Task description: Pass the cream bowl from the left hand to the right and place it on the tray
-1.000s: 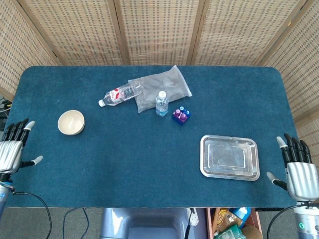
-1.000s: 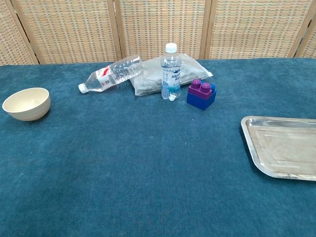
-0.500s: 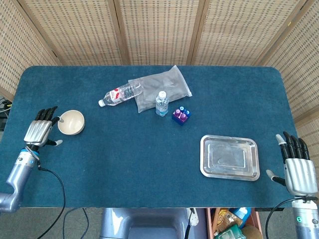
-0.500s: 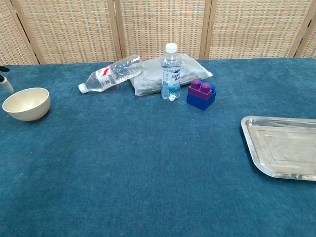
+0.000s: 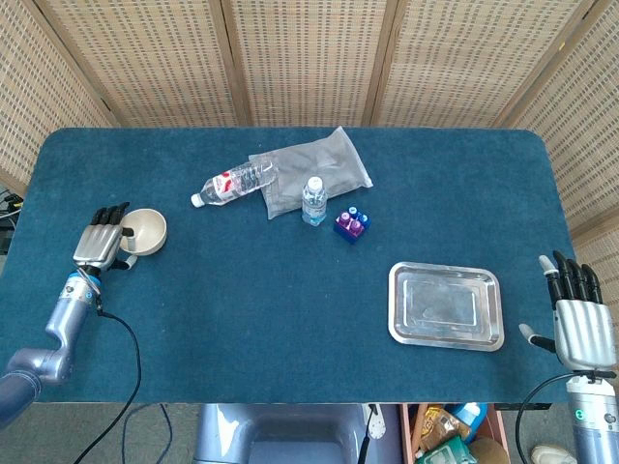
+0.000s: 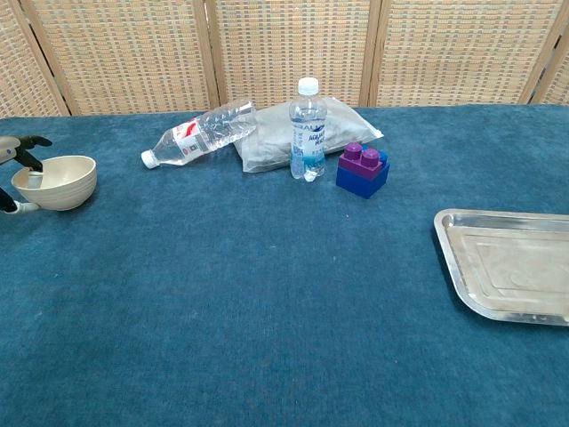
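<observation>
The cream bowl (image 5: 148,230) (image 6: 60,181) sits at the left of the blue table, slightly tilted. My left hand (image 5: 102,242) grips its left rim: fingers (image 6: 20,147) hook over the rim into the bowl and the thumb lies outside, below it. The steel tray (image 5: 446,307) (image 6: 516,267) lies bare at the right front. Beyond the tray, at the table's front right corner, my right hand (image 5: 578,314) hangs with fingers spread and holds nothing; the chest view does not show it.
A plastic bottle (image 5: 235,183) lies on its side at the middle back beside a grey pouch (image 5: 314,169). A small upright water bottle (image 5: 313,201) and a purple-and-blue block (image 5: 350,224) stand in front of the pouch.
My left hand came in from the table's left edge to the bowl and took hold of its rim; the bowl shifted slightly right and tilted. The right hand sank a little.
</observation>
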Available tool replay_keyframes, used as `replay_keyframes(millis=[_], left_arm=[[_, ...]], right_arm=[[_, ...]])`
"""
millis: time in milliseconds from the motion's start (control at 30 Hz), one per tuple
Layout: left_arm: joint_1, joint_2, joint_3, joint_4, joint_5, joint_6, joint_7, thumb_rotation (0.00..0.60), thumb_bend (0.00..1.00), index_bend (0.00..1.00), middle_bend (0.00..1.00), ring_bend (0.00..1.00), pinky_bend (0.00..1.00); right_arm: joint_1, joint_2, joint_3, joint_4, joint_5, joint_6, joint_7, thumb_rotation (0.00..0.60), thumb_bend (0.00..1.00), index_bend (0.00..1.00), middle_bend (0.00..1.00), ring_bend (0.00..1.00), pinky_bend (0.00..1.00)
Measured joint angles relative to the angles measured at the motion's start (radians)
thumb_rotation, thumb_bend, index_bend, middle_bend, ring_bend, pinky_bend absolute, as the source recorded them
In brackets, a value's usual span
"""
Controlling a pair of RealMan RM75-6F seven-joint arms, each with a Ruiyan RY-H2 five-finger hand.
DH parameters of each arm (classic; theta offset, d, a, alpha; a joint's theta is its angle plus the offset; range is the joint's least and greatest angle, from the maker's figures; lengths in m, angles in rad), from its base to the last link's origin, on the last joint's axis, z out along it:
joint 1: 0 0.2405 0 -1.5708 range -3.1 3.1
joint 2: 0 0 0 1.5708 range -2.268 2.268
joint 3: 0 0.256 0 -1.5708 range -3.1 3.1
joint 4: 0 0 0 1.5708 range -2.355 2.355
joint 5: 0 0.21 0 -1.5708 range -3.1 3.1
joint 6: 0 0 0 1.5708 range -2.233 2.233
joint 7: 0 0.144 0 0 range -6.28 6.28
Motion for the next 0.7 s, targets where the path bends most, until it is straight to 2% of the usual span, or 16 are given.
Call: replay_keyframes(millis=[133, 267, 500, 700], left_arm=[[0.008, 0.020, 0.001, -0.038, 0.013, 0.052, -0.001, 0.600, 0.36, 0.68, 0.00, 0.00, 0.00], [0.018, 0.058, 0.007, -0.130, 0.046, 0.130, 0.005, 0.600, 0.36, 0.68, 0.00, 0.00, 0.00], [0.003, 0.146, 0.046, -0.425, 0.169, 0.221, 0.060, 0.600, 0.36, 0.68, 0.00, 0.00, 0.00], [-0.074, 0.184, 0.074, -0.665, 0.255, 0.179, 0.208, 0.600, 0.36, 0.68, 0.00, 0.00, 0.00]], right_arm=[[0.001, 0.002, -0.001, 0.000, 0.000, -0.002, 0.006, 0.600, 0.00, 0.00, 0.00, 0.00, 0.00], [0.001, 0.004, -0.003, -0.002, -0.002, 0.000, 0.012, 0.600, 0.00, 0.00, 0.00, 0.00, 0.00], [0.000, 0.006, -0.004, -0.006, -0.001, 0.003, 0.013, 0.600, 0.00, 0.00, 0.00, 0.00, 0.00], [0.000, 0.007, -0.003, -0.009, 0.003, 0.007, 0.006, 0.600, 0.00, 0.00, 0.00, 0.00, 0.00]])
